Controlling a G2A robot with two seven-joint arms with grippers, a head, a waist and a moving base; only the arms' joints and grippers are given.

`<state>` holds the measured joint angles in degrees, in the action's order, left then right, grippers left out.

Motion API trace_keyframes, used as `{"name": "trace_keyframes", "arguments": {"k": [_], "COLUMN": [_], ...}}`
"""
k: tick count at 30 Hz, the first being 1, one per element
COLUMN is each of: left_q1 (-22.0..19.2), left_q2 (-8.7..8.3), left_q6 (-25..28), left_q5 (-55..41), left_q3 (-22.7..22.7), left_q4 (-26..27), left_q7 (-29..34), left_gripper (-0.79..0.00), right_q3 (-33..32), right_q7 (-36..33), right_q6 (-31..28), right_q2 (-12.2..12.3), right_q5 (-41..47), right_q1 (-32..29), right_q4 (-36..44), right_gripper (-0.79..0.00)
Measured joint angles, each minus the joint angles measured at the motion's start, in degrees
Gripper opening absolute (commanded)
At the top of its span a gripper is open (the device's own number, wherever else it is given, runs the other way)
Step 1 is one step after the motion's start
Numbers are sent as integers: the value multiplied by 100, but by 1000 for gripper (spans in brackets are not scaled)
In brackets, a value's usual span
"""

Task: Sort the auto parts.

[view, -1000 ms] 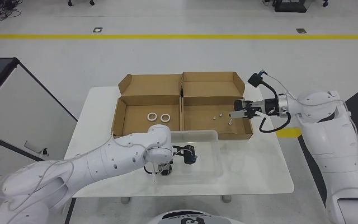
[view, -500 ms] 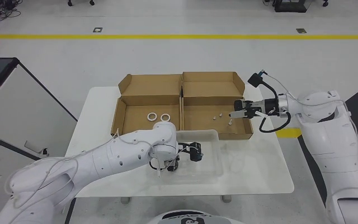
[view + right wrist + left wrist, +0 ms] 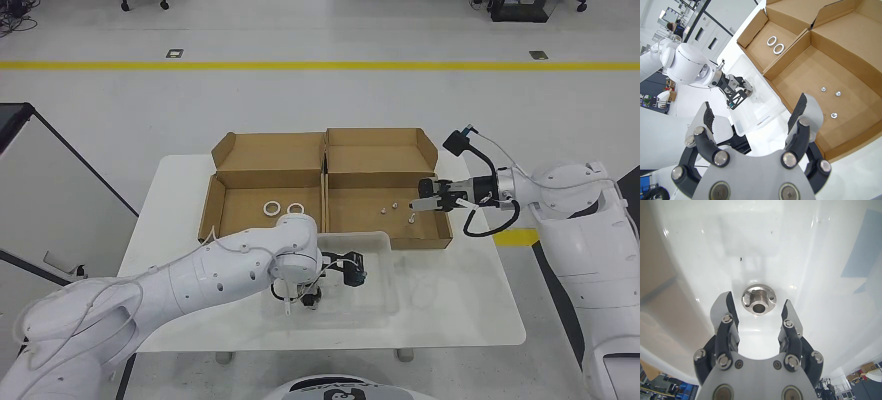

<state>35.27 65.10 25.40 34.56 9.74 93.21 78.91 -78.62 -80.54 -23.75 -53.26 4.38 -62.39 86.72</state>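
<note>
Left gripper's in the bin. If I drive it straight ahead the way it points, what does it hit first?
Probably the flanged metal hub, lying on the bin floor, in line between the open jaws of the left gripper. Depth is hard to judge.

Flanged metal hub [image 3: 757, 303]: silver, round flange with small holes. It stands flange-down, bore up, on the floor of the clear bin [image 3: 385, 262]. Two white rings [image 3: 771, 41] lie flat side by side in the left cardboard box [image 3: 240, 205]. Three small silver nuts [image 3: 837, 93] sit loosely spread in the right cardboard box [image 3: 355, 220].
</note>
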Motion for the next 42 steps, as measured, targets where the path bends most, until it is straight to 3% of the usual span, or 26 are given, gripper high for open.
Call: {"name": "trace_keyframes", "arguments": {"k": [8, 19, 42], "left_q1": [2, 63, 133], "left_q2": [-137, -260, -230], "left_q6": [63, 144, 286], "left_q5": [-29, 117, 299], "left_q3": [0, 0, 0], "left_q4": [76, 186, 99], "left_q7": [-64, -145, -287], "left_gripper": [-431, -416, -416], "right_q3": [0, 0, 0], "right_q7": [0, 0, 0], "right_q6": [0, 0, 0], "right_q2": [0, 0, 0], "right_q5": [0, 0, 0], "right_q1": [0, 0, 0], "right_q4": [0, 0, 0], "right_gripper": [0, 0, 0]}}
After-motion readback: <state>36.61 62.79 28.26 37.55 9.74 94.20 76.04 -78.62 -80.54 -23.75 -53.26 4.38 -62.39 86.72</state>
